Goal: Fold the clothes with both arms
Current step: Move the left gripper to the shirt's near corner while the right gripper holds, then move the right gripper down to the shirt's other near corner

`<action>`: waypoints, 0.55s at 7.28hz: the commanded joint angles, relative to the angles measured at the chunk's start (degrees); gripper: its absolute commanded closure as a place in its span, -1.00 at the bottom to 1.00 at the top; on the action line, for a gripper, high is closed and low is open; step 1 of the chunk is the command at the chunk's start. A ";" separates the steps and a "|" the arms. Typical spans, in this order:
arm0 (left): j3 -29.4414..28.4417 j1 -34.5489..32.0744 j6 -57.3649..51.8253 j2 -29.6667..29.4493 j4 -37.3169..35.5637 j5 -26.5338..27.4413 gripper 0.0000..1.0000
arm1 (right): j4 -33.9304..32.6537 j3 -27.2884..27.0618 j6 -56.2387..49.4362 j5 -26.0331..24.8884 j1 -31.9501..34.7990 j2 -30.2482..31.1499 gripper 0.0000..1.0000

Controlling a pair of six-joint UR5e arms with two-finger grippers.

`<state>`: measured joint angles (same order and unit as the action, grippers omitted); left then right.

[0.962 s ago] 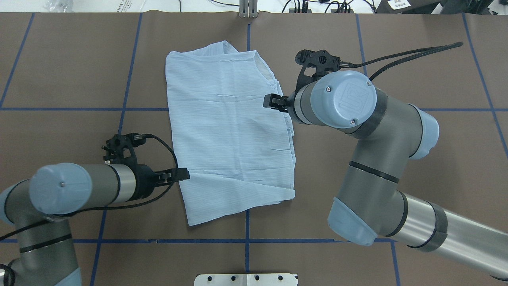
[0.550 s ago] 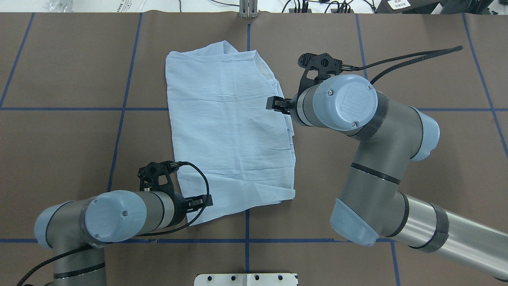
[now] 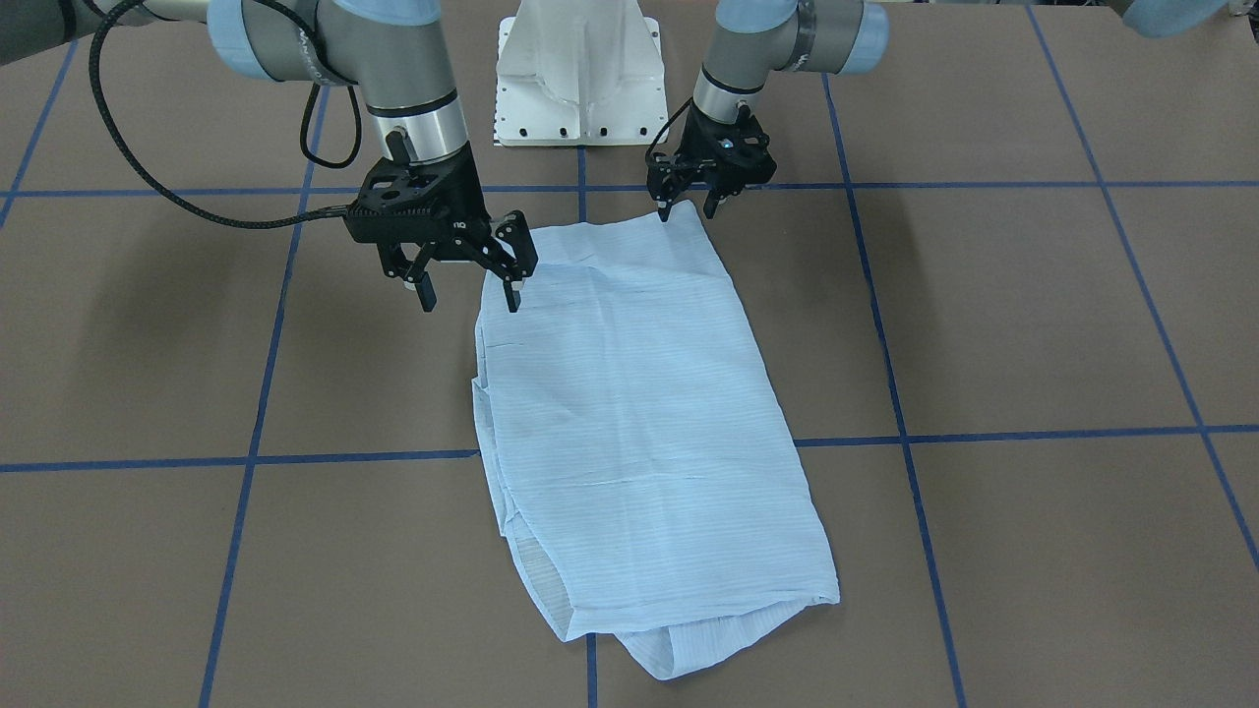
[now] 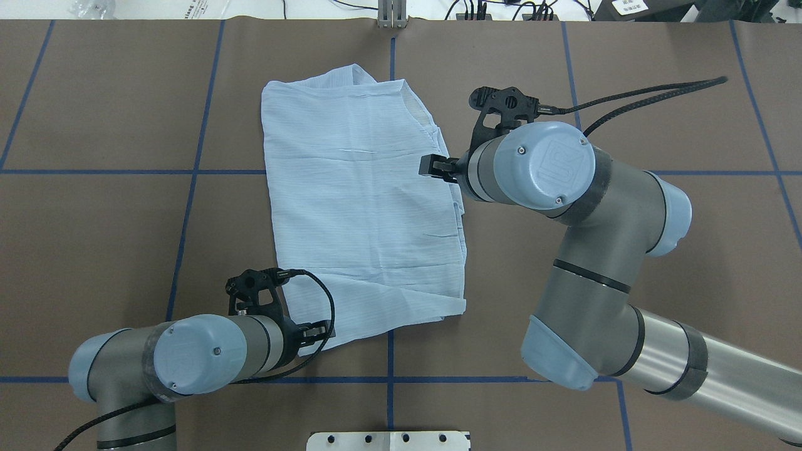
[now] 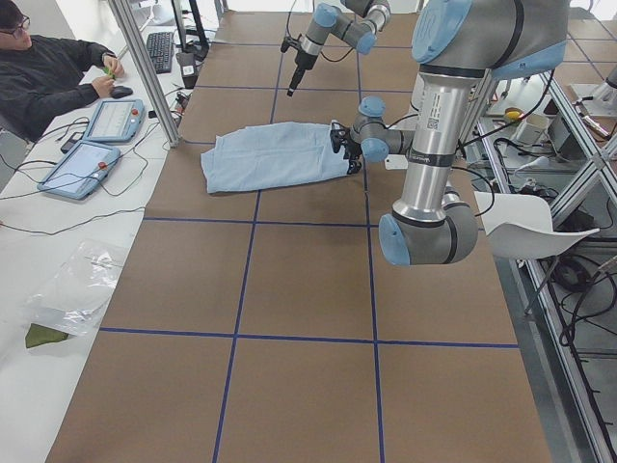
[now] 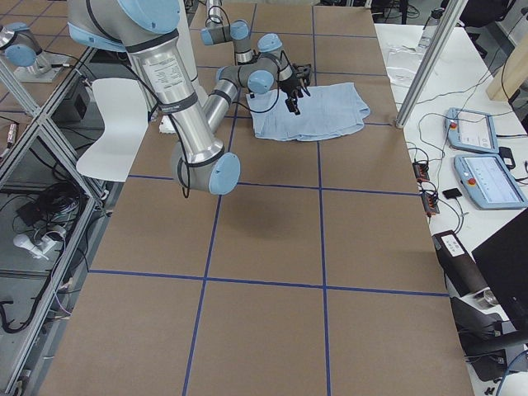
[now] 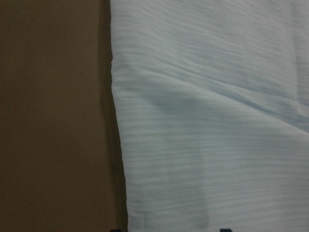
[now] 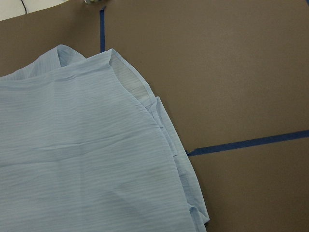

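- Lying flat on the brown table (image 4: 94, 219) just in front of the white base (image 3: 578, 108), the light-blue shirt (image 4: 363, 213) is stretching away from that base as a long, partly folded panel.
- The left gripper (image 3: 689, 209) is sitting low over the hem corner nearest the base, fingers apart and gripping nothing.
- The right gripper (image 3: 469, 300), farther from the base, is spreading its jaws wide across the side edge.
- Both are probably lining up grasps; next, each is needing to lower and pinch its edge.

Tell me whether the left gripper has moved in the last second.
Yes. The left gripper slid along the shirt toward the near blue tape line, closer to the robot.
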<state>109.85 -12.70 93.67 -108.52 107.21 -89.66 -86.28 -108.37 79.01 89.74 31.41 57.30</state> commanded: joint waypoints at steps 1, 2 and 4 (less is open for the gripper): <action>-0.34 0.13 0.02 -0.03 0.02 0.01 -0.33 | -0.03 0.00 0.00 0.00 -0.03 0.09 -1.00; -0.60 0.04 0.02 -0.03 0.02 0.01 -0.13 | -0.03 0.00 0.00 0.00 -0.12 0.09 -1.00; -0.61 0.13 0.02 -0.11 0.02 -0.08 0.35 | -0.03 -0.08 0.00 0.00 -0.21 0.09 -1.00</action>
<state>109.29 -12.60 93.69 -108.60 107.23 -89.70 -86.31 -108.38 79.02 89.74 31.25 57.39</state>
